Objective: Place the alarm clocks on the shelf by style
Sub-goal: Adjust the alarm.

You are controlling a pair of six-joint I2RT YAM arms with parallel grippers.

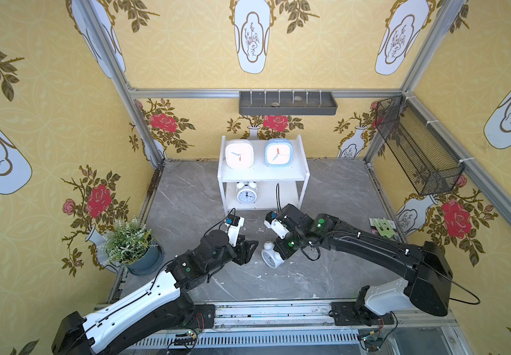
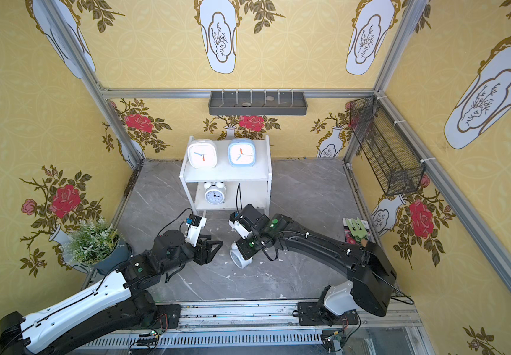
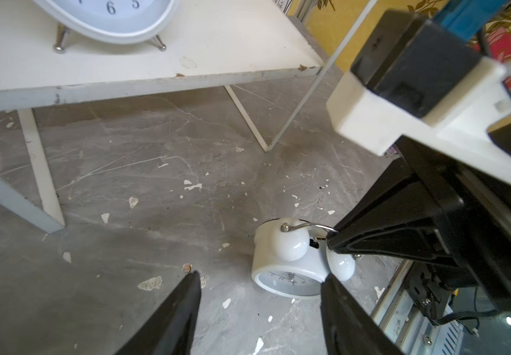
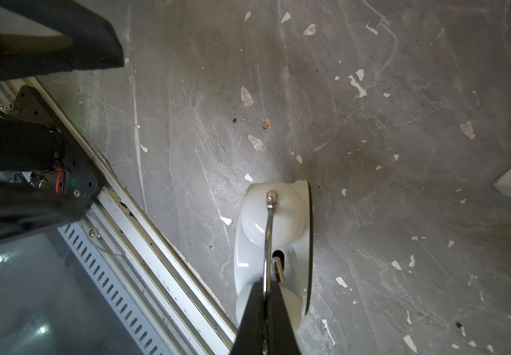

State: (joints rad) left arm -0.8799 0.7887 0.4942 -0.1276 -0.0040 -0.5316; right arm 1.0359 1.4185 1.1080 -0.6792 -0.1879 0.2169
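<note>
FRONT TO BACK: A metal rail (image 1: pixel 278 313) carrying both arm bases runs along the front edge, the spot farthest forward of the shelf (image 1: pixel 261 178). In front of the shelf, low over the grey marble-look floor (image 1: pixel 186 199), the right gripper (image 4: pixel 266 285) is clenched on the thin wire handle of a white twin-bell clock (image 1: pixel 269 258). The clock leans with its dial toward the rail, and whether its feet meet the floor cannot be told. The left gripper (image 1: pixel 252 249) hangs just beside that clock, apart from it, jaws parted and holding nothing. The floor is scratched and flecked with white chips, plainest in the wrist views. A potted plant (image 1: pixel 128 239) stands forward and left of the shelf, and a green object on a dark card (image 1: pixel 383 227) lies forward and right of it. The shelf itself stands against the back wall. On its upper tier sit the white rounded-square clock (image 1: pixel 239 153) and, just beside it, the light-blue rounded-square clock (image 1: pixel 278 153), both upright with dials forward. On the lower tier, toward its left end, a second twin-bell clock (image 1: pixel 246 193) stands upright. A grey wall tray (image 1: pixel 288 104) hangs on the back wall above the shelf. A black mesh basket (image 1: pixel 417 153) hangs on the side wall to the shelf's right. Yellow wallpaper of roses and vases, edged by aluminium posts, lines all three walls.
</note>
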